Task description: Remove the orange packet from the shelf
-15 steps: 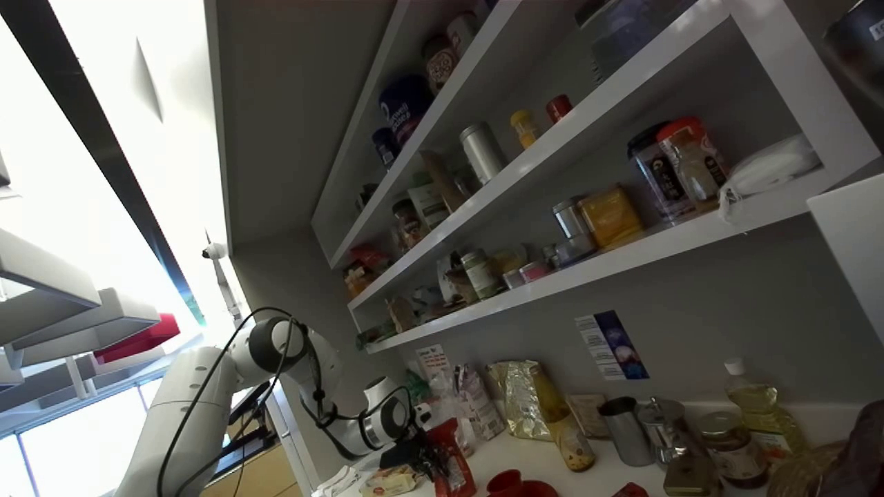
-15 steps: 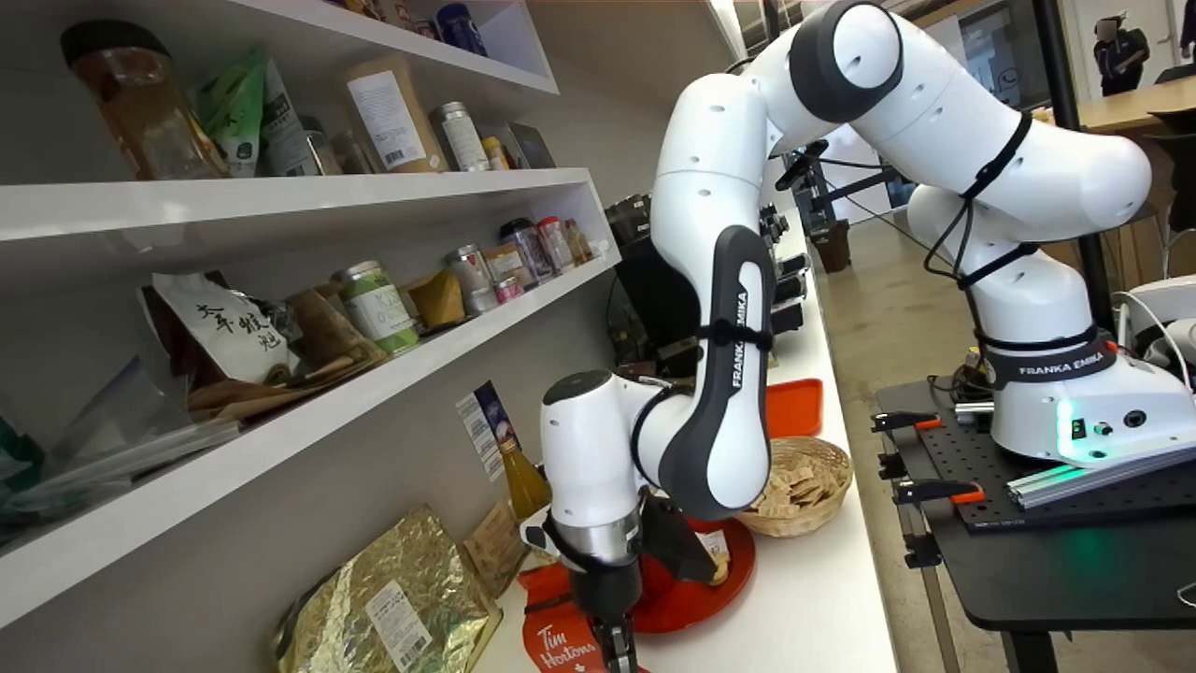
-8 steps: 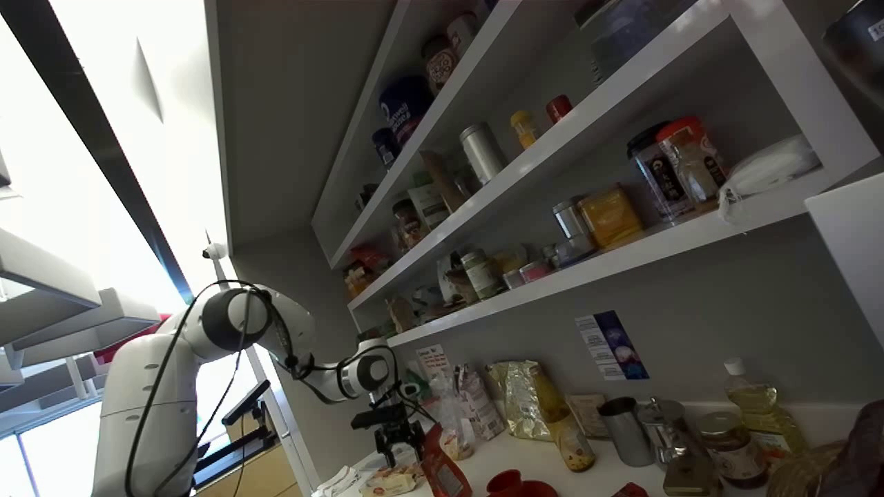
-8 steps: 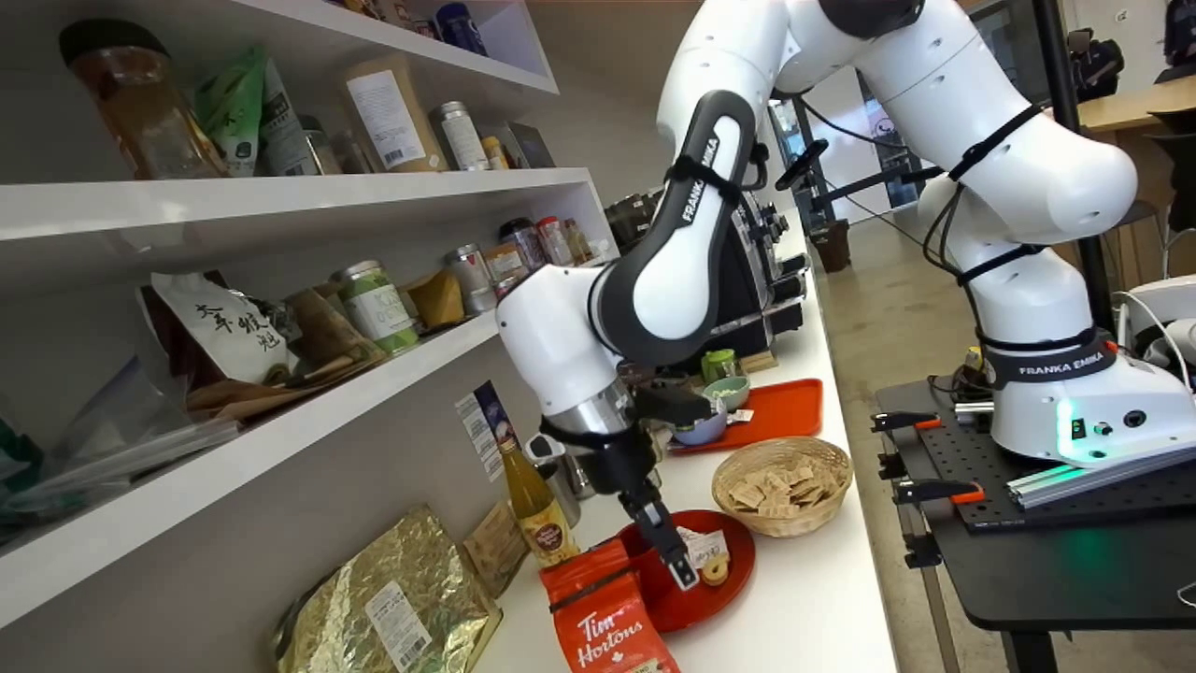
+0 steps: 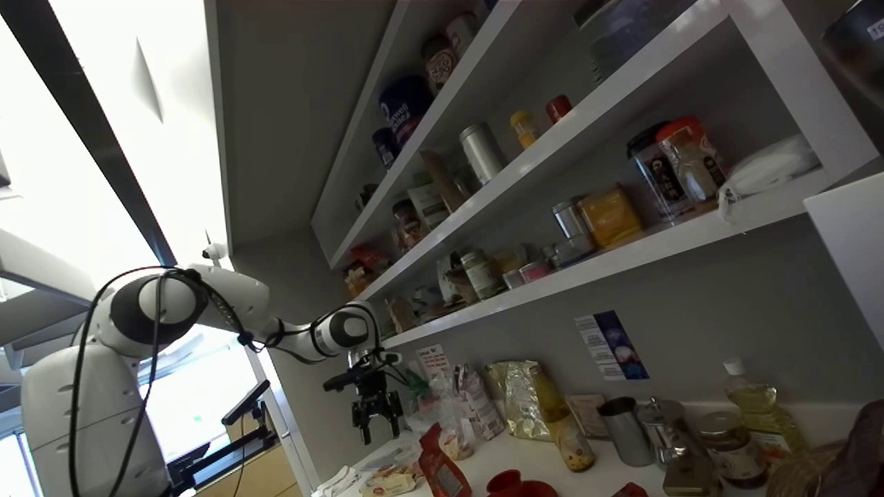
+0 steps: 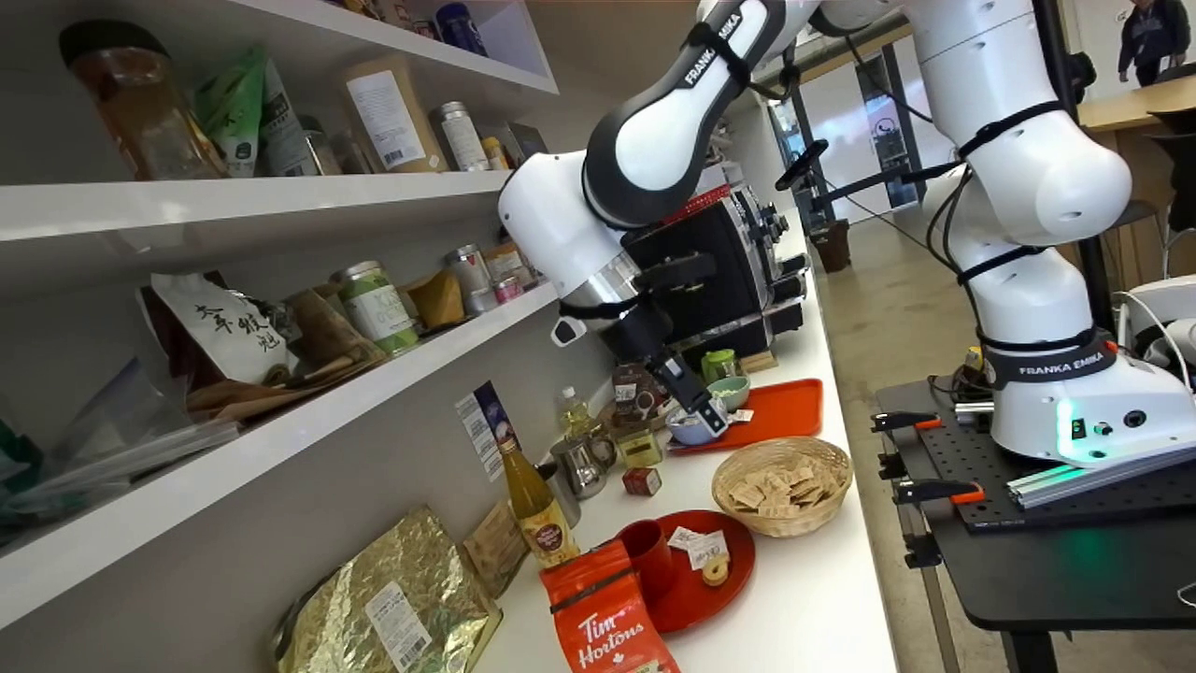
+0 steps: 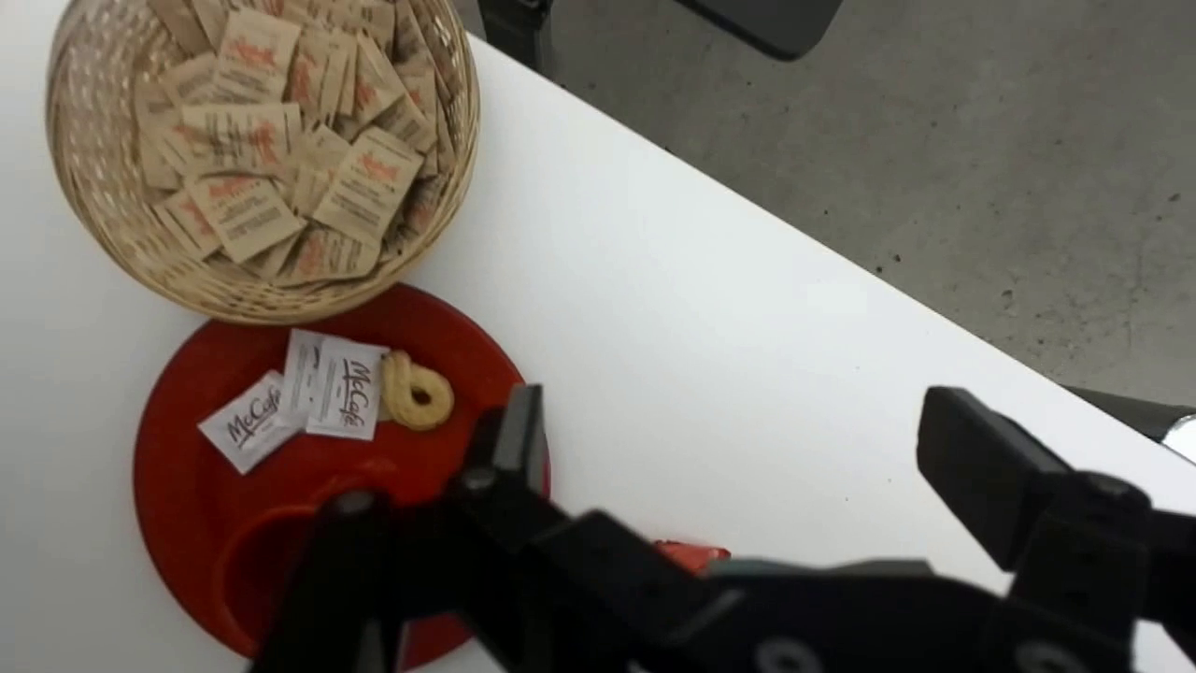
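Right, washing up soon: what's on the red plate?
A red cup, McCafé sachets and what looks like a biscuit. Anything beneath is covered; in the wrist view, the claw hides part of the plate.

Dark blur across six o'clock in the wrist view, that's the gripper point(image 7: 733, 421), chopped by the bottom edge and blotting out part of the red mug point(image 7: 260, 565) at eight, with a red scrap point(image 7: 691, 554) at five too slight to name and the basket point(image 7: 93, 121) running off the top at ten! Over in an exterior view, the Tim Hortons bag point(image 6: 603, 612) at six is sliced by the bottom edge, the person point(image 6: 1156, 42) at two by the top. In an exterior view, the notice point(image 5: 433, 359) at six is too small to read, the orange-red packet point(image 5: 371, 257) toward nine too small for detail.
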Robot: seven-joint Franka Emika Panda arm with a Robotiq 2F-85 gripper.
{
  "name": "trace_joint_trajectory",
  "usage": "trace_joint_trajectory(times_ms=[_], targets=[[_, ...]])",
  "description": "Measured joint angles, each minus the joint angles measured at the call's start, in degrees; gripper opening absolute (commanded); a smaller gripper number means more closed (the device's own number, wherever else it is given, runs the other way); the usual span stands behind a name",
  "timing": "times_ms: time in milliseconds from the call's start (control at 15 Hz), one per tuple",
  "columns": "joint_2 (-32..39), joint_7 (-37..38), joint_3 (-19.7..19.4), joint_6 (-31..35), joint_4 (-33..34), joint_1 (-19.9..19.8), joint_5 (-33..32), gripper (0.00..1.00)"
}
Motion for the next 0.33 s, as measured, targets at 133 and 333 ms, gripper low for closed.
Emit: trace_joint_trajectory(times_ms=[133, 333], targets=[[-3.95, 0.82, -0.19, -1.92, -2.0, -0.39, 0.85, 1.0], [-6.86, 1.0, -0.31, -2.14, -4.04, -0.42, 1.06, 1.0]])
